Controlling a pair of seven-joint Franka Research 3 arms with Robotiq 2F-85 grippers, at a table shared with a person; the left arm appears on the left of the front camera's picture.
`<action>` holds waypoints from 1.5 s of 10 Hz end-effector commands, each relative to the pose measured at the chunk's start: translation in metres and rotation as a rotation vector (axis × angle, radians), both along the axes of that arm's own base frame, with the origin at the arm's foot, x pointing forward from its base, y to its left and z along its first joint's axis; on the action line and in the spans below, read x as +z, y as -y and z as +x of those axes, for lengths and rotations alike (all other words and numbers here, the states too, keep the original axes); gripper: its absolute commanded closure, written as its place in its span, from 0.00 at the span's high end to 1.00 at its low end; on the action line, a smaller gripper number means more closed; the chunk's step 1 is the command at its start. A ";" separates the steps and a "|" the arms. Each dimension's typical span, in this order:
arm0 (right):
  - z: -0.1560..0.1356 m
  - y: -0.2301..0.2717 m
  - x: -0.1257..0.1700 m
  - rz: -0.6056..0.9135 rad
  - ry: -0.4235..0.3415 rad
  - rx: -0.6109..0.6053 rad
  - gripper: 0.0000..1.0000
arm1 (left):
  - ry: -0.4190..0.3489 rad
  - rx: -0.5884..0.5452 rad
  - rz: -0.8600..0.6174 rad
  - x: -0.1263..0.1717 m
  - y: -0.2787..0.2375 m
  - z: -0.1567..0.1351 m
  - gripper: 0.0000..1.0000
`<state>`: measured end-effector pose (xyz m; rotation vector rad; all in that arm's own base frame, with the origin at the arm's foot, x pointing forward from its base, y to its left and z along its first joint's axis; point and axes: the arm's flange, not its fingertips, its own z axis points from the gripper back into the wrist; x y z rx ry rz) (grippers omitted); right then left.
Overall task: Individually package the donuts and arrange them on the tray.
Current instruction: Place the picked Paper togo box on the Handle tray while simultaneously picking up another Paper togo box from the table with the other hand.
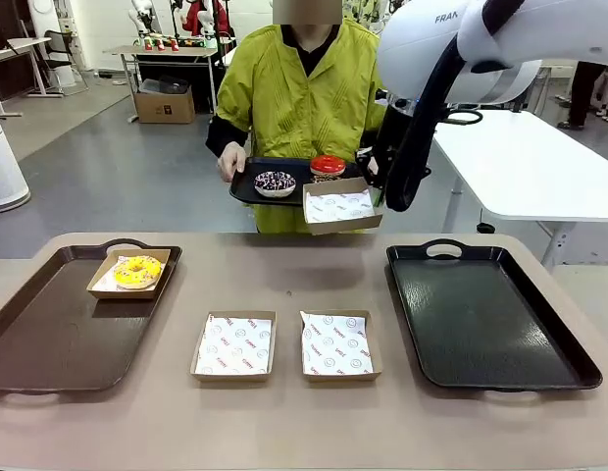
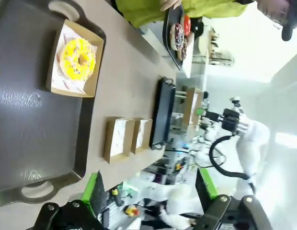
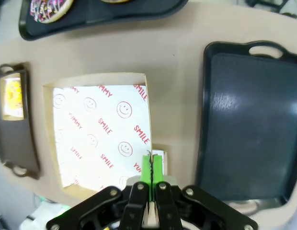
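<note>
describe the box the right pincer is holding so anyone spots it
Find the black tray that the person holds up at the table's far side. By its picture-right end hangs a shallow cardboard box lined with printed paper, pinched at its rim by the right pincer. Unlike the two empty boxes lying on the table, this one is in the air.

The floor (image 1: 137, 177) is smooth grey. A white table (image 1: 520, 167) stands at the right. A far table (image 1: 162, 51) at rear left has a cardboard box (image 1: 165, 106) beneath it.
</note>
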<state>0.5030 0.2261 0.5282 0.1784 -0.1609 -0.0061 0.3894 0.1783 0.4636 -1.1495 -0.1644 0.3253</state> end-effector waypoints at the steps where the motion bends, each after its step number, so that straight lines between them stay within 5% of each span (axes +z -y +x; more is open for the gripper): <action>1: 0.017 -0.005 -0.002 -0.033 -0.028 -0.019 0.00 | -0.042 -0.006 -0.073 -0.020 -0.020 0.020 1.00; 4: 0.027 -0.005 -0.013 -0.061 -0.058 -0.039 0.00 | -0.149 0.077 -0.080 -0.045 -0.040 0.018 1.00; 5: 0.030 -0.005 -0.016 -0.080 -0.056 -0.045 0.00 | -0.106 0.036 -0.060 -0.045 -0.029 0.013 1.00; 15: 0.027 0.002 -0.023 -0.060 -0.047 -0.025 0.00 | -0.106 0.036 -0.060 -0.045 -0.029 0.013 1.00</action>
